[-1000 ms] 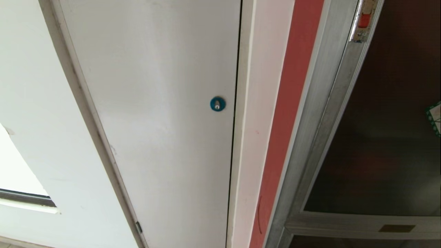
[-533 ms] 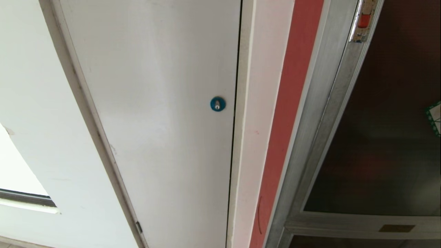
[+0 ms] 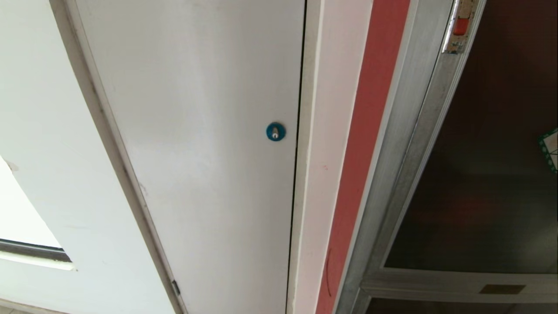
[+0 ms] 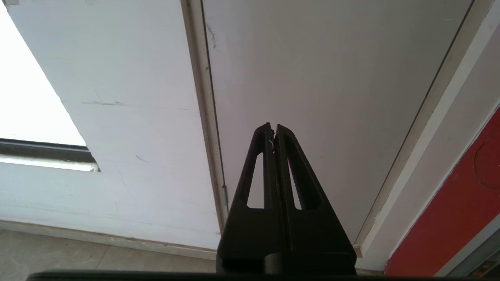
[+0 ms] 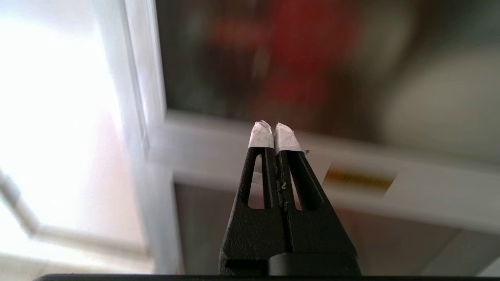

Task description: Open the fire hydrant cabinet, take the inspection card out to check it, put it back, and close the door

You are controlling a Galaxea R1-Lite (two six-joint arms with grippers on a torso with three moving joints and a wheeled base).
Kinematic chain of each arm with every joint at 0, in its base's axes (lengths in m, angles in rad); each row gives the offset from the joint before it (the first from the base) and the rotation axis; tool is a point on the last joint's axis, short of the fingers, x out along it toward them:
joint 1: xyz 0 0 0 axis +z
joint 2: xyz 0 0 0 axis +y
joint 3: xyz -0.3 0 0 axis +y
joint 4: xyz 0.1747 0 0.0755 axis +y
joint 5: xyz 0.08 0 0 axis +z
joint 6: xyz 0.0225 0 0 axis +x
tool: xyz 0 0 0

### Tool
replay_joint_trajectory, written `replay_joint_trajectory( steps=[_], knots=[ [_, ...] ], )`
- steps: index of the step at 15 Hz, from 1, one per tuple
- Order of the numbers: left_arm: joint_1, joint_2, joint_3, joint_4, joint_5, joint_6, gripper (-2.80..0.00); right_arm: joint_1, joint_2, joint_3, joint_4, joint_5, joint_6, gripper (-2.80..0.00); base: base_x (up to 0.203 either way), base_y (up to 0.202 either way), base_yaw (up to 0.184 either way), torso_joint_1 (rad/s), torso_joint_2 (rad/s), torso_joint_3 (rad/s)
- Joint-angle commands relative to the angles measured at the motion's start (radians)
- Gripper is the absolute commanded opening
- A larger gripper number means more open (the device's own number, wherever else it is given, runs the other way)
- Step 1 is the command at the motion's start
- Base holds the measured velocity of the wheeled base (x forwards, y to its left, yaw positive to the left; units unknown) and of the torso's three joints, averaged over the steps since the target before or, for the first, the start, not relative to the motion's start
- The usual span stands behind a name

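From where I stood, the far left was bare white wall (image 3: 39,109) with a strip of window (image 3: 26,250) low down. Next came the plain white panel door (image 3: 205,131) with its round blue lock (image 3: 275,131), shut in its frame. The left gripper (image 4: 273,130) pointed at that white panel, its black fingers (image 4: 262,156) pressed together on nothing; it had no business there and looked parked.

Further right ran a red strip (image 3: 362,144) of wall, then the brushed aluminium frame of the fire hydrant cabinet (image 3: 401,148). Its door (image 3: 488,183), dark tinted glass, was shut, its long axis running up and down, with the small red latch (image 3: 460,26) high on the left stile and a corner of the green-and-white sticker (image 3: 551,150) at the right edge.

The right gripper (image 5: 275,128) was the nearer arm by far. Its tape-tipped fingers (image 5: 261,136) were closed against each other, empty, aimed at the door's lower cross rail (image 5: 218,144), just inside the left stile. A yellow label (image 5: 359,179) sat on that rail beside them. The latch, I judged, lay well above those fingertips along the same stile, so the reach would go upward.

The inspection card could not be made out; only red and pale blurs showed behind the glass. Smooth glass offered no purchase, and the floor (image 4: 97,257) lay close below.
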Motion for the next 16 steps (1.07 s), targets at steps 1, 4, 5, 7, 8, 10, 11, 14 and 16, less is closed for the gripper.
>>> replay_joint_trajectory(
  steps=[1, 4, 5, 7, 8, 10, 11, 14, 16],
  knots=[
    [0.0, 0.001, 0.006, 0.0, 0.0, 0.0, -2.8, 0.001, -0.002, 0.006, 0.028, 0.007, 0.013, -2.8, 0.0, 0.0, 0.0, 0.0, 0.0, 0.0],
    [0.0, 0.001, 0.006, 0.0, 0.0, 0.0, -2.8, 0.001, -0.003, 0.006, 0.026, 0.007, 0.054, -2.8, 0.0, 0.0, 0.0, 0.0, 0.0, 0.0],
    [0.0, 0.001, 0.006, 0.0, 0.0, 0.0, -2.8, 0.001, -0.002, 0.006, 0.022, 0.004, 0.065, -2.8, 0.0, 0.0, 0.0, 0.0, 0.0, 0.0],
    [0.0, 0.001, 0.006, 0.0, 0.0, 0.0, -2.8, 0.001, -0.002, 0.007, 0.017, 0.004, 0.066, -2.8, 0.0, 0.0, 0.0, 0.0, 0.0, 0.0],
    [0.0, 0.001, 0.006, 0.0, 0.0, 0.0, -2.8, 0.001, -0.002, 0.007, 0.017, 0.004, 0.066, -2.8, 0.0, 0.0, 0.0, 0.0, 0.0, 0.0],
    [0.0, 0.001, 0.006, 0.0, 0.0, 0.0, -2.8, 0.001, -0.002, 0.007, 0.017, 0.004, 0.066, -2.8, 0.0, 0.0, 0.0, 0.0, 0.0, 0.0],
    [0.0, 0.001, 0.006, 0.0, 0.0, 0.0, -2.8, 0.001, -0.002, 0.007, 0.017, 0.004, 0.066, -2.8, 0.0, 0.0, 0.0, 0.0, 0.0, 0.0],
    [0.0, 0.001, 0.006, 0.0, 0.0, 0.0, -2.8, 0.001, -0.002, 0.007, 0.017, 0.004, 0.066, -2.8, 0.0, 0.0, 0.0, 0.0, 0.0, 0.0],
    [0.0, 0.001, 0.006, 0.0, 0.0, 0.0, -2.8, 0.001, -0.002, 0.007, 0.017, 0.004, 0.066, -2.8, 0.0, 0.0, 0.0, 0.0, 0.0, 0.0]
  ],
)
